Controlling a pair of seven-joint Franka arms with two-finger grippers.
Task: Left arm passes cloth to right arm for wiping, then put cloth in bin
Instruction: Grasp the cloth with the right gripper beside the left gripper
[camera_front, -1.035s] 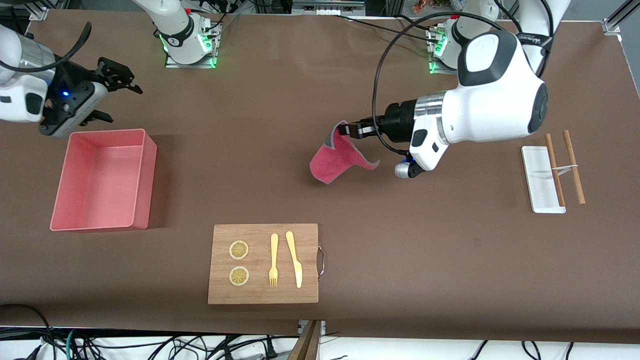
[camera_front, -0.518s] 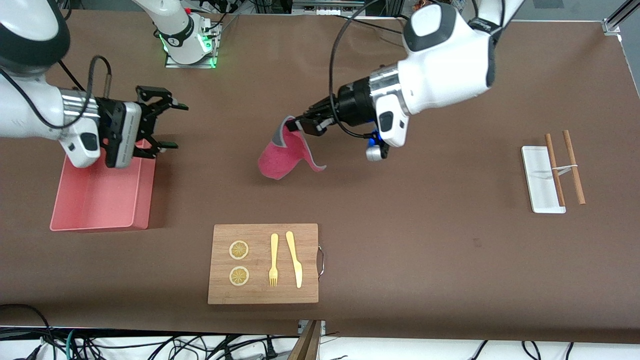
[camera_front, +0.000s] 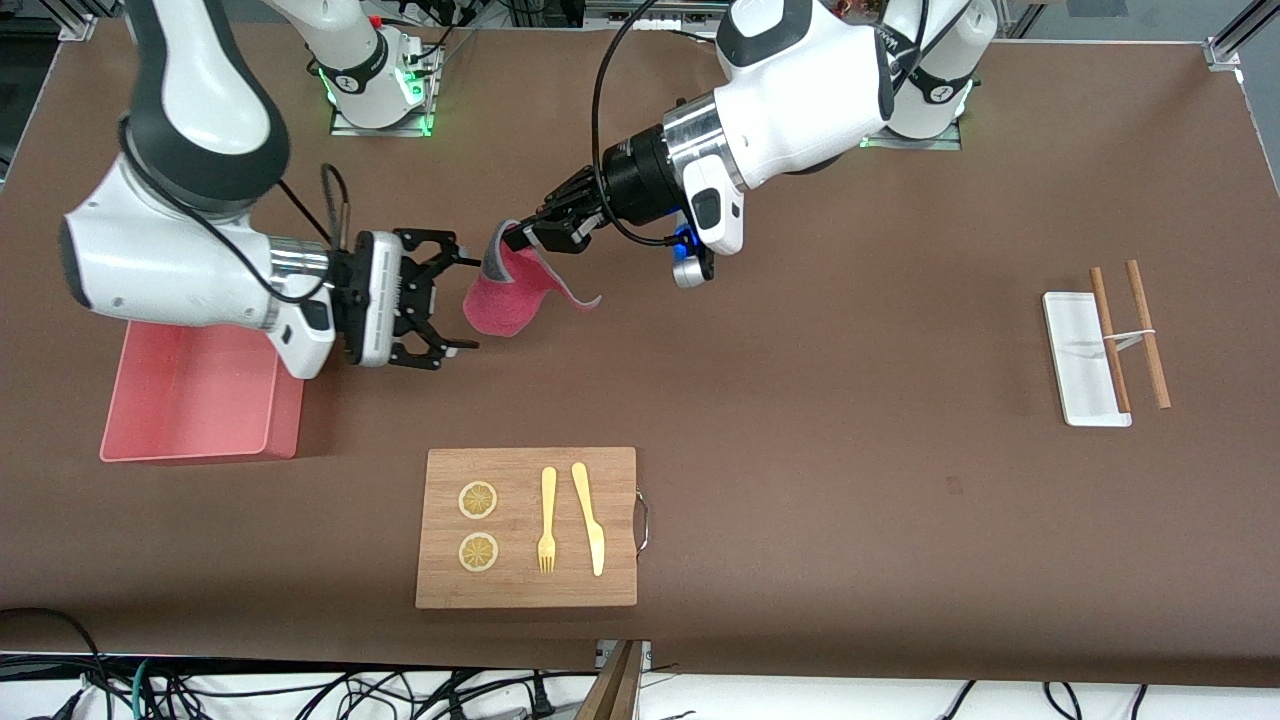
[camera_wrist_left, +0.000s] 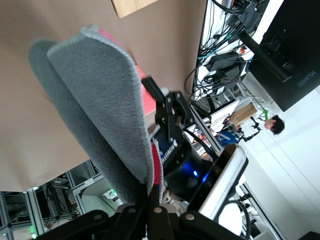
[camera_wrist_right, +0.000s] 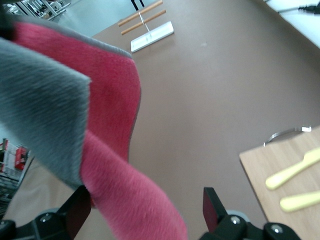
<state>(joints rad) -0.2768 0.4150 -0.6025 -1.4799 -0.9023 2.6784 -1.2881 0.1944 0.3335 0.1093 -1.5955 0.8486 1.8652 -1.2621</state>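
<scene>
Crimson-pink with a dark grey back, the cloth (camera_front: 512, 292) hangs in the air in the upper middle of the front view, over bare brown table (camera_front: 800, 480). The left gripper (camera_front: 522, 238) has it pinched at its top corner, fingers clamped on the hem, and the rest droops and curls under it. In the left wrist view the cloth (camera_wrist_left: 95, 105) fills much of the left half of the frame, grey face toward the camera, gripped right at the lower edge of the picture.

The right gripper (camera_front: 455, 300) sits just beside the hanging cloth, in the left-centre of the front view, with its fingers spread wide — one prong (camera_front: 452, 255) up by the cloth's top edge, the other lower down. It isn't gripping anything. From the right wrist view the cloth (camera_wrist_right: 107, 115) is right up against the lens, and the two black fingertips (camera_wrist_right: 215, 205) stand well apart at the bottom of the frame.

The bin (camera_front: 285, 420) is at the left of the front view, partly under the right arm. A wooden cutting board (camera_front: 520, 590) lies in the lower middle with two lemon slices (camera_front: 478, 500), a yellow fork (camera_front: 547, 520) and knife (camera_front: 590, 518) on it. Over at the right edge there's a white tray (camera_front: 1075, 350) with chopsticks (camera_front: 1145, 330) across it.
</scene>
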